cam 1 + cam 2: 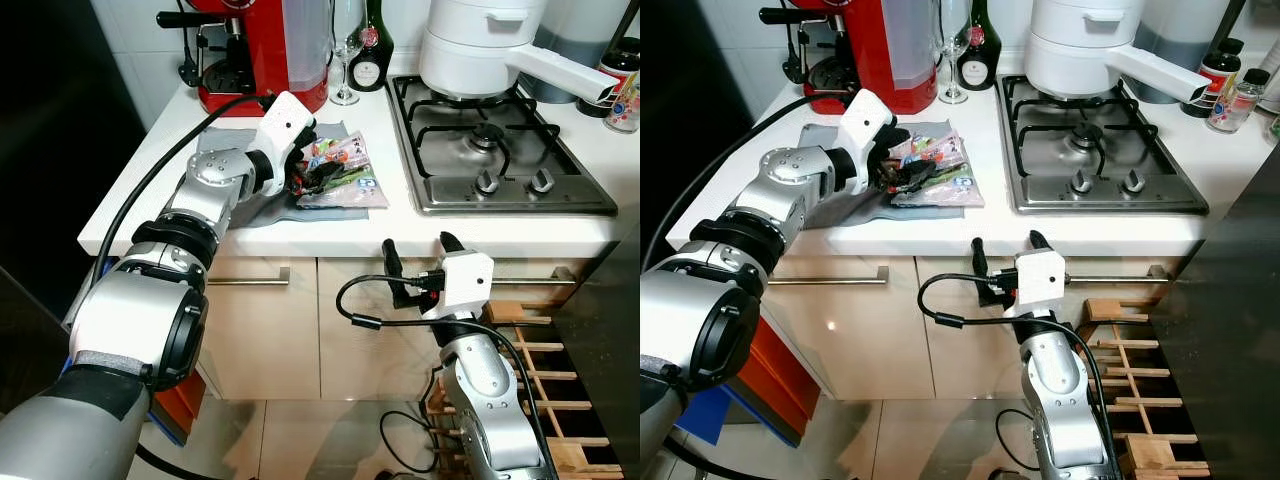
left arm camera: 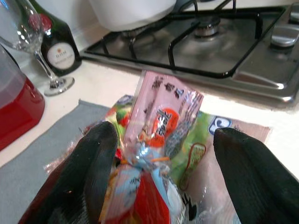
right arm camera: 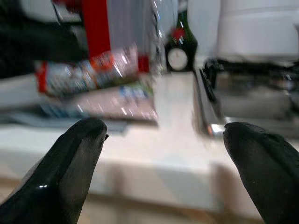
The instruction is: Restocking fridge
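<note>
Straddling crinkly glossy snack packets (image 1: 340,170), left pincer (image 1: 305,172) open, empty; right pincer (image 1: 418,255) open, empty.

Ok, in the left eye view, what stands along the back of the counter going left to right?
Red coffee machine → wine glass → dark bottle → white pot on the gas hob → small bottles at the far right edge.
</note>
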Tool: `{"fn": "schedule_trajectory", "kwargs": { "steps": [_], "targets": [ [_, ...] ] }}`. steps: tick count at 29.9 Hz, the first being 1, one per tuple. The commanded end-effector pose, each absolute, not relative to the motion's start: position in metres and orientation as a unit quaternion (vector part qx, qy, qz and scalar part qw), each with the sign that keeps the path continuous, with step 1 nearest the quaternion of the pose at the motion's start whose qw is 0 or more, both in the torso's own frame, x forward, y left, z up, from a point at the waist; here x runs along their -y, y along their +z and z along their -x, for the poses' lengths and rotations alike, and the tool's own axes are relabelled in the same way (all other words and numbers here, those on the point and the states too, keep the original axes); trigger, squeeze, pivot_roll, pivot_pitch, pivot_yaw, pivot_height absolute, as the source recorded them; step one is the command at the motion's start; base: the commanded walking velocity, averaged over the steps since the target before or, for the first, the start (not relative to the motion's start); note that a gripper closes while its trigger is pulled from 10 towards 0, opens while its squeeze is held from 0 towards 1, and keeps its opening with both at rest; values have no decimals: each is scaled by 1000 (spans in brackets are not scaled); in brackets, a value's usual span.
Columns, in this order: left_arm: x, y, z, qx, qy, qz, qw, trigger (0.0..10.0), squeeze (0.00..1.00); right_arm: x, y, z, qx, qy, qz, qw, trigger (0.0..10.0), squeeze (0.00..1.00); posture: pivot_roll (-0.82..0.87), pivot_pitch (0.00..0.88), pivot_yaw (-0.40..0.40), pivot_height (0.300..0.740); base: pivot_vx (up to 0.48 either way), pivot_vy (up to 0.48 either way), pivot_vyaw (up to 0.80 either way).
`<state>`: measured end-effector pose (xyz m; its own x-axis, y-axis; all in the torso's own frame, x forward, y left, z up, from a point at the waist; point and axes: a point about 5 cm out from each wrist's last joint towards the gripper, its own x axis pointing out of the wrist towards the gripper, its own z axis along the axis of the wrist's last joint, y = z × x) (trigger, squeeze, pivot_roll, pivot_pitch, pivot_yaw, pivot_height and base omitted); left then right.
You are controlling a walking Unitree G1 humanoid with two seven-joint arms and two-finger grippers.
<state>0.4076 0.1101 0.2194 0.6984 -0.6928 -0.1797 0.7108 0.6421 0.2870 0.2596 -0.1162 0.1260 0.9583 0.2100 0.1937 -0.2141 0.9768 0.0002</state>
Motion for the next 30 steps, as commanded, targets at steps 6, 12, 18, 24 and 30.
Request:
{"fn": "schedule_trajectory", "kwargs": {
  "steps": [6,12,18,24,30],
  "targets": [
    [-117,214,-408,-56,-375,-160,911,10000,1000,109,167,-255,159,146,-39,976,10000,0,-148,0,77,740,0,0,0],
    [-118,211,-410,-71,-359,-176,914,10000,1000,109,168,-255,156,153,-41,975,10000,0,-148,0,76,740,0,0,0],
    [-121,208,-412,-83,-316,-206,923,10000,1000,104,162,-247,134,161,-46,977,10000,0,-152,0,87,740,0,0,0],
    [-119,215,-415,-65,-298,-215,928,10000,1000,103,158,-237,125,159,-48,978,10000,0,-176,3,103,740,0,0,0],
    [-117,214,-416,-55,-259,-218,939,10000,0,104,154,-228,111,156,-44,981,10000,0,-194,25,104,740,0,0,0]
  ]
}}
